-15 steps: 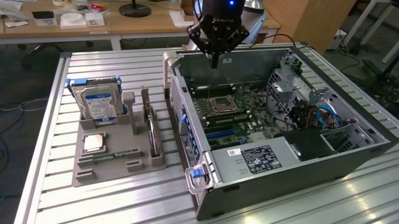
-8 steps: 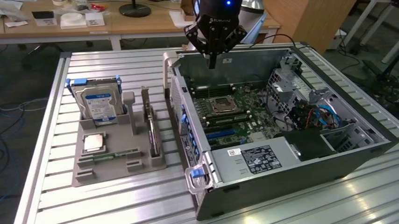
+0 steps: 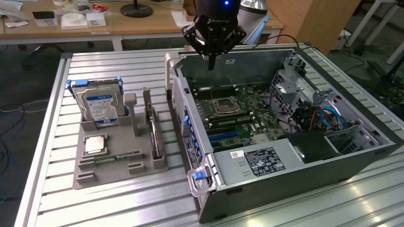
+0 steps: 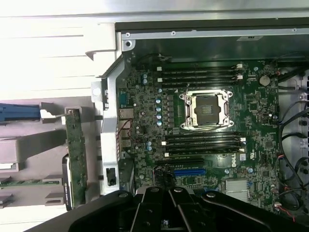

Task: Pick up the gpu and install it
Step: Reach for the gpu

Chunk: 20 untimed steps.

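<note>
At the exterior view's left, on the slatted aluminium table (image 3: 126, 203), you have a gray holder (image 3: 94, 172). A hard drive (image 3: 100, 108) with a blue label stands upright at its back. In front of that a CPU chip (image 3: 96, 144) lies flat, with a RAM stick (image 3: 117, 156) lying just beside it.

The gpu (image 3: 154, 135) is at the holder's right side. It stands on its long edge in a slot, close beside the outer wall of the open computer case (image 3: 379, 137). Nothing is touching it. In the wrist view you see it edge-on, board face and dark cooler side by side, outside the case wall.

Your gripper (image 3: 211, 64) hangs over the far end of the case interior, well apart from the gpu. Its fingers are pressed together into one narrow point and hold nothing.

Below it lies the motherboard (image 3: 252, 120), with the CPU socket (image 3: 224, 106) near the middle and a blue slot (image 3: 224, 136) nearer you, nothing seated in it. Cables and drive cages sit at the exterior view's right.
</note>
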Motion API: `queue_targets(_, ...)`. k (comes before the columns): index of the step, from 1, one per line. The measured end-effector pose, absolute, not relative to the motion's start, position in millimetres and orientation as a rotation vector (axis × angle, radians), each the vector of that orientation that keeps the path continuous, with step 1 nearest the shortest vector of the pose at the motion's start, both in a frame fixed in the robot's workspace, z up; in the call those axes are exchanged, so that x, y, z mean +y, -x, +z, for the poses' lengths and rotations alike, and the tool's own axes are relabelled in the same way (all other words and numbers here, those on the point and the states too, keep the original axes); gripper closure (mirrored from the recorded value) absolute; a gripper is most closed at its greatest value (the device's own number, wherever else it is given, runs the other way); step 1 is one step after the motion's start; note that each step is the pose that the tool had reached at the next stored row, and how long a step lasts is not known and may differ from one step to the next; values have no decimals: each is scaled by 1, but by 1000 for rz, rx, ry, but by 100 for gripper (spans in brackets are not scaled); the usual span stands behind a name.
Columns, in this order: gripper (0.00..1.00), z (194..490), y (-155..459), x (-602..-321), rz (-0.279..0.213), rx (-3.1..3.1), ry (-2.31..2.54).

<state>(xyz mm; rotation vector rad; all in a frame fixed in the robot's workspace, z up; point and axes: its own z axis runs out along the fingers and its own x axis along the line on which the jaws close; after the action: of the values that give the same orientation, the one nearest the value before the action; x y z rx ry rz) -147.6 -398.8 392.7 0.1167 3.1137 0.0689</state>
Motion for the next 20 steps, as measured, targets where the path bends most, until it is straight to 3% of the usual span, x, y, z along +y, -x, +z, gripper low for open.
queue_targets(20,89,392,160,-399,68,3115,-117)
